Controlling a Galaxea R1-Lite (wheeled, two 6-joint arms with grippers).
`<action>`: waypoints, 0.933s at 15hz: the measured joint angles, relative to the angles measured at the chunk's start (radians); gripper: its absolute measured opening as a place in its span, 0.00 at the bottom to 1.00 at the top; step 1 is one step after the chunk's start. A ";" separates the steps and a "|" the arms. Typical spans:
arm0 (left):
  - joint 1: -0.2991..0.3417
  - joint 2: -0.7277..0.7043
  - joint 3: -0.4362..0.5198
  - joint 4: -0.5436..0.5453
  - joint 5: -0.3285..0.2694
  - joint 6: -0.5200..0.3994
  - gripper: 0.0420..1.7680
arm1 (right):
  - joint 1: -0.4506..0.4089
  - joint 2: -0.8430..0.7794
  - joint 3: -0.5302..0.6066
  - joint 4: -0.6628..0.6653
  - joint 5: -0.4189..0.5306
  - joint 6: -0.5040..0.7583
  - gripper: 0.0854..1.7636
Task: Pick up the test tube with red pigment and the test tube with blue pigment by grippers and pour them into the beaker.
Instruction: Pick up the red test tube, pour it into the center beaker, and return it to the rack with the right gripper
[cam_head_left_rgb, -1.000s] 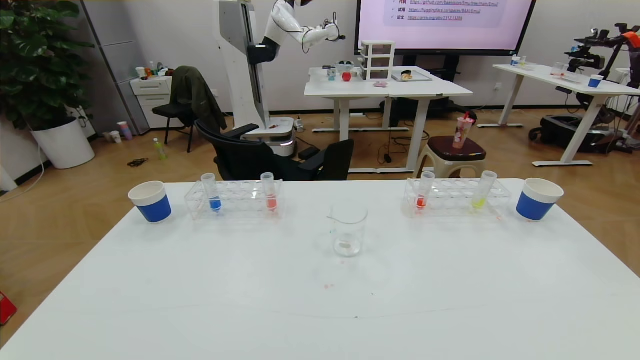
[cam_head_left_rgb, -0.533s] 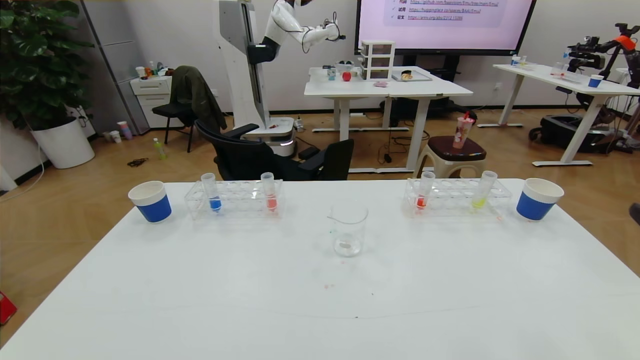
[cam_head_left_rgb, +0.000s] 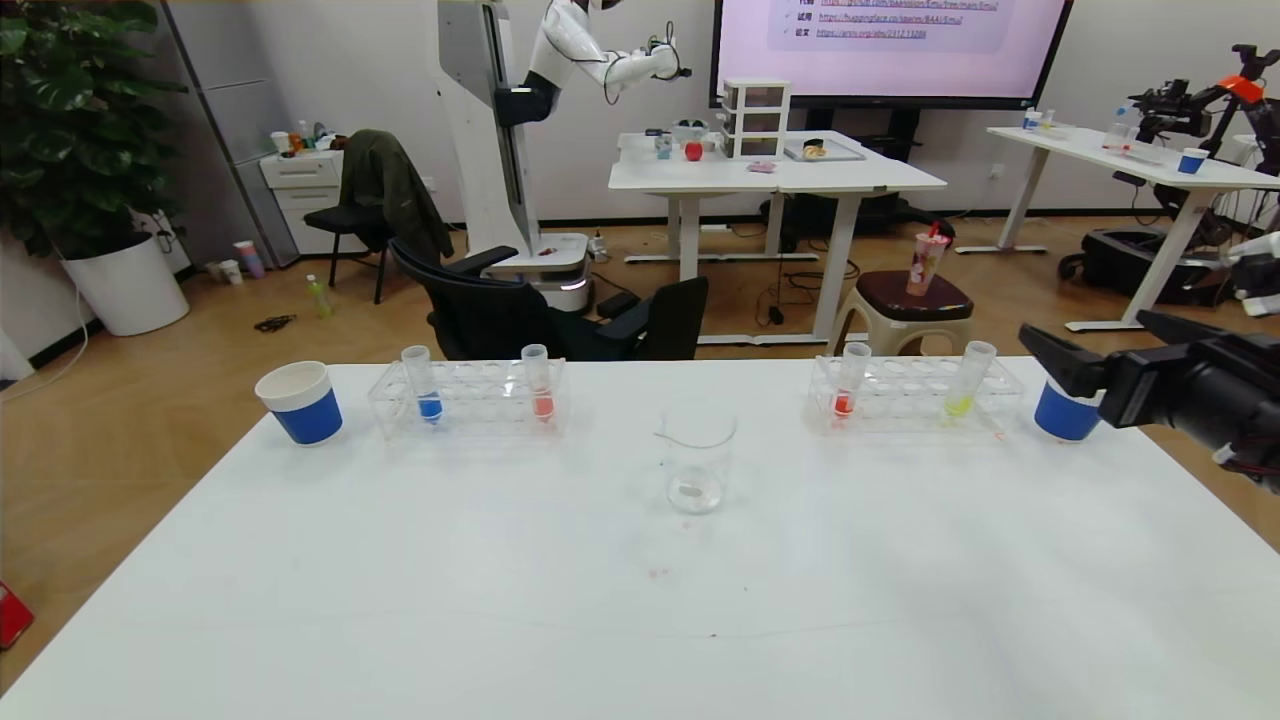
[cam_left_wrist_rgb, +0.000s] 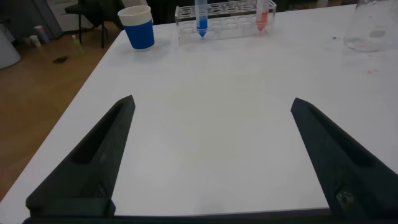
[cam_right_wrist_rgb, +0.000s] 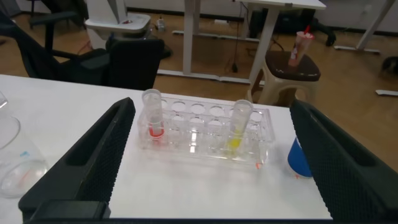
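While the white table (cam_head_left_rgb: 400, 600) is the biggest thing here, the stuff worth counting sits along its far half, so I'll place it all off the beaker (cam_head_left_rgb: 696, 460), which stands about mid-table with just a faint residue at the bottom. Two clear racks: the left rack (cam_head_left_rgb: 470, 398) sits behind and to the left of the beaker, the right rack (cam_head_left_rgb: 915, 392) behind and to its right. Two blue-banded paper cups, one left cup (cam_head_left_rgb: 300, 402) beyond the left rack's outer end, one right cup (cam_head_left_rgb: 1062, 412) beyond the right rack's outer end, insides not visible. Four tubes total, all upright in rack holes. The test tube with blue pigment (cam_head_left_rgb: 423, 385) is at the left rack's end farther from the beaker, a coral-orange tube (cam_head_left_rgb: 538, 382) at its nearer end. The test tube with red pigment (cam_head_left_rgb: 849, 380) is at the right rack's end nearer the beaker, a yellow-green tube (cam_head_left_rgb: 968, 380) farther out. The right gripper (cam_head_left_rgb: 1085, 352) hangs in the air on the near side of the right rack and right cup, fingers spread wide, holding nothing. The left gripper (cam_left_wrist_rgb: 211, 134) hovers over bare tabletop on the near left side of the beaker, fingers spread wide too, holding nothing.
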 joint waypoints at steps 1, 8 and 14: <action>0.000 0.000 0.000 0.000 0.000 0.000 0.99 | 0.008 0.064 -0.010 -0.055 -0.001 0.000 0.98; 0.000 0.000 0.000 0.000 0.000 0.000 0.99 | 0.126 0.392 -0.064 -0.281 -0.086 0.082 0.98; 0.000 0.000 0.000 0.000 0.000 0.000 0.99 | 0.190 0.553 -0.167 -0.314 -0.154 0.087 0.98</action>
